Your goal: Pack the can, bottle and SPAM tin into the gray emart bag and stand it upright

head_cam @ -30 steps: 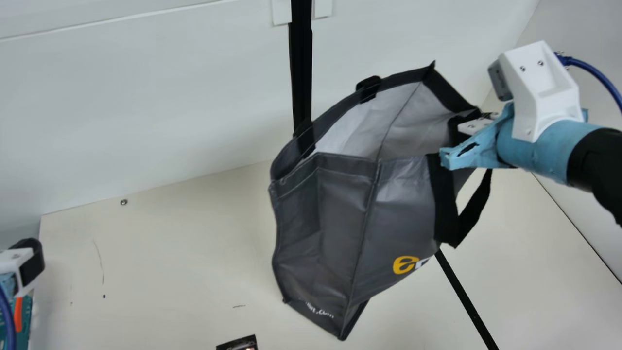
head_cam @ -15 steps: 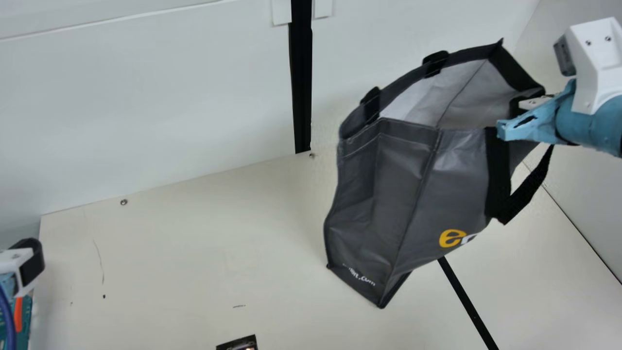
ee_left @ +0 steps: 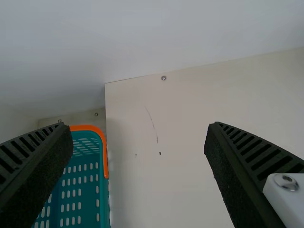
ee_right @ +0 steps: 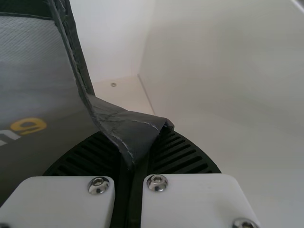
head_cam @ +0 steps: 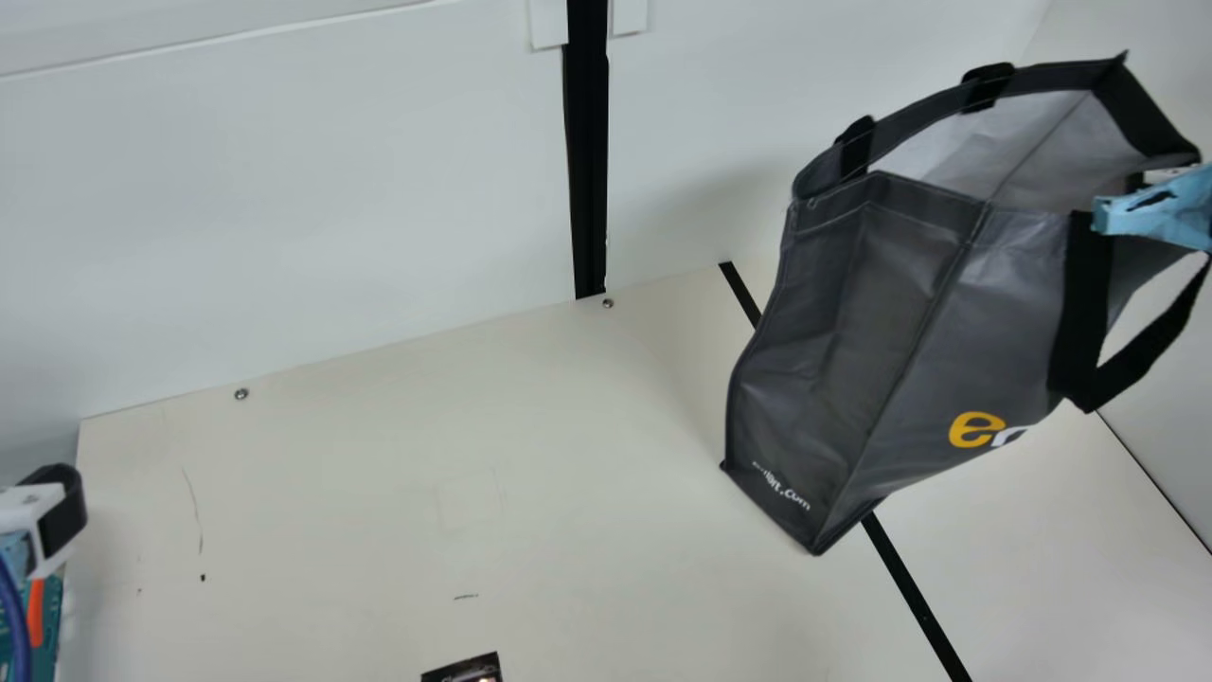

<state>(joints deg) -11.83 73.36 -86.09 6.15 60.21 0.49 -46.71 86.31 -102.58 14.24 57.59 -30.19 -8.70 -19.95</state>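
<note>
While the left gripper (ee_left: 137, 128) waits near the teal basket (ee_left: 105, 159), its fingers spread wide with nothing between them, the gray emart bag (head_cam: 947, 313) is well off toward the robot's right. It leans, mouth raised, base slanting down and inward over the table (head_cam: 379, 493); I can't tell whether the bottom touches. Farthest right, the right gripper (ee_right: 137, 166) is closed tight on a fold of gray fabric near the mouth. That arm is plainly nearer. Since the body lies inward of its claw, bringing the base beneath the mouth looks like the move needed.
</note>
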